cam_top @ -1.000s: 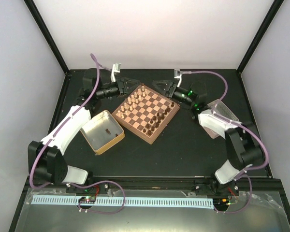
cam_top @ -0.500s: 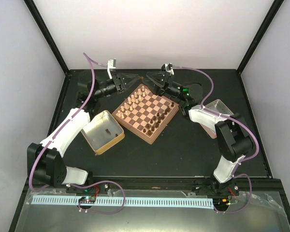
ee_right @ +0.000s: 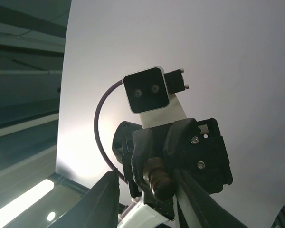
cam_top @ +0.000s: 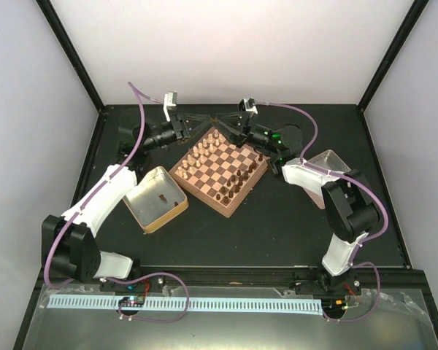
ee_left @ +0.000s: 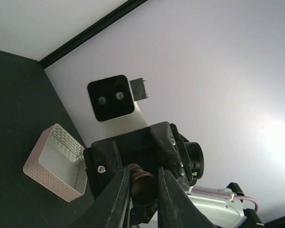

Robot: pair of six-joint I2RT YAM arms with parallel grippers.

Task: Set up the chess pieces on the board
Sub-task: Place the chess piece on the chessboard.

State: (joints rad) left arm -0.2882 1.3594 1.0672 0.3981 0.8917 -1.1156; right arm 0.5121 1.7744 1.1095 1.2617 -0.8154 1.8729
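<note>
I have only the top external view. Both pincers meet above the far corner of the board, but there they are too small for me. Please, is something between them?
Observer: Yes. In the left wrist view a dark brown chess piece sits between the fingers of the left pincer, and they flank it closely on both sides.
Operator: And the other arm, does it grip the same piece?
Observer: It does not look so. In the right wrist view the right pincer is spread wider than the piece, and a gap shows on one side of it.
</note>
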